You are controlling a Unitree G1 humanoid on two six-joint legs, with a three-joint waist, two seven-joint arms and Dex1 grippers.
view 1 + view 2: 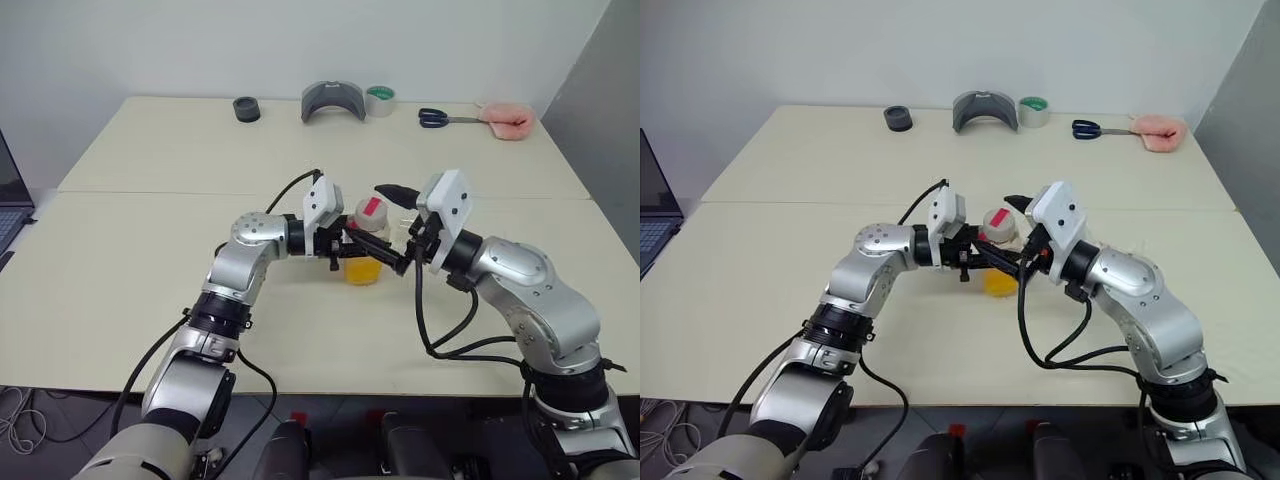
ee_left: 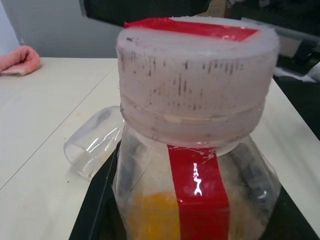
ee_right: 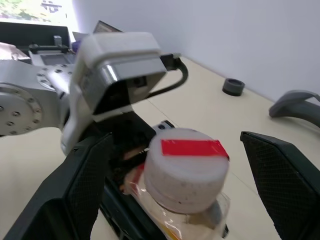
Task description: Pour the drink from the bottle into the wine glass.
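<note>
the left gripper (image 1: 365, 245) had its fingers clamped on the body of the bottle (image 1: 364, 250), holding it upright above the surface (image 1: 150, 260), and that steady grip looked meant to brace the bottle so the other arm could work the cap (image 3: 186, 167). the right gripper (image 3: 172, 175) had its fingers spread wide, one on either side of the red-and-white cap and apart from it, gripping nothing; judged from that, the cap was the step in hand, since it sat on the bottle and no pouring could begin with it on. the drink (image 2: 152, 217) lay low in the bottle, an orange-yellow pool well under the neck. the wine glass (image 2: 92, 145) lay on its side on the surface just behind the bottle, so it would likely need righting before it could take any drink. the left wrist view showed that tipped glass and the red stripe down the bottle, which the head views mostly hid behind the arms. the right wrist view showed the gap between cap and fingers. the head views alone gave the whole far edge: a black ring (image 1: 246, 109), a grey curved piece (image 1: 333, 101), a tape roll (image 1: 380, 100), scissors (image 1: 440, 118) and a pink cloth (image 1: 507, 120).
</note>
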